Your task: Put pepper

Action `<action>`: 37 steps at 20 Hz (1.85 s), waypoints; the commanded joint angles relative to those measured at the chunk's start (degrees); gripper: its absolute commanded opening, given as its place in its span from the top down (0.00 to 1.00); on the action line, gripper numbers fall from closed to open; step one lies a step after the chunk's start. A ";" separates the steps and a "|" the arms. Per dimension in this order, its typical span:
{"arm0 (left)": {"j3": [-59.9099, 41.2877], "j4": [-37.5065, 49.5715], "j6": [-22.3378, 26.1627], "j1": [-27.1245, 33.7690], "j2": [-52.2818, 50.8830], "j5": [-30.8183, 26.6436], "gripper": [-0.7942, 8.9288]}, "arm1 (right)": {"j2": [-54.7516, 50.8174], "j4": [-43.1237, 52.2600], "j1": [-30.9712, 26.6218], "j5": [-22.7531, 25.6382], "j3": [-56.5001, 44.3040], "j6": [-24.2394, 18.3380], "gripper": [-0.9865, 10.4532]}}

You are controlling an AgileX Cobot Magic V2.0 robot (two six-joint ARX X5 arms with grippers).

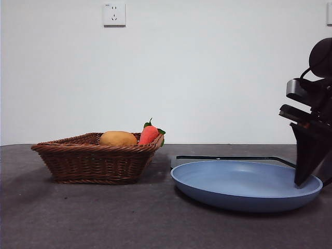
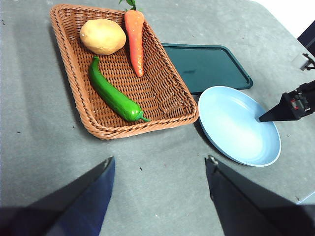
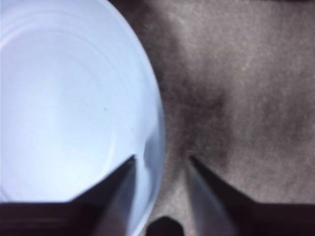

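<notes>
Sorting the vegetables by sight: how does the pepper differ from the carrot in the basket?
The pepper is glossy green; the carrot is orange-red with green leaves at its top. The pepper lies fully on the basket floor, while the carrot's leafy end reaches the rim. Both are long, slender and tapering.

Front camera low, level across surface (image 1: 104,218); left wrist high, looking down; right wrist close; all share blue plate (image 1: 228,199).

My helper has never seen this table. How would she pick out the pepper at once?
Find the brown wicker basket beside the blue plate. Three vegetables lie inside it. The pepper is the long, glossy green one, unlike the orange carrot and the tan potato.
</notes>
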 commanded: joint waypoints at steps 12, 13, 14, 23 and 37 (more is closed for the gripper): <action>5.49 2.97 -5.38 -4.33 9.05 -3.61 0.59 | -10.03 0.00 -0.37 -0.04 2.47 4.11 0.91; 7.19 3.02 -6.25 -6.05 11.74 -5.66 0.59 | -12.52 -1.11 -0.55 0.09 2.75 4.07 0.91; 8.52 3.45 -6.64 -7.65 14.05 -7.17 0.59 | -14.38 -2.03 -0.79 0.02 3.08 4.07 0.91; 25.70 8.11 -9.92 -23.98 44.54 -27.61 0.59 | -29.18 -7.02 -4.00 -0.04 7.41 4.09 0.91; 42.56 3.50 -15.41 -26.34 76.89 -33.86 0.59 | -32.94 -7.91 -4.13 -0.17 8.11 3.41 0.91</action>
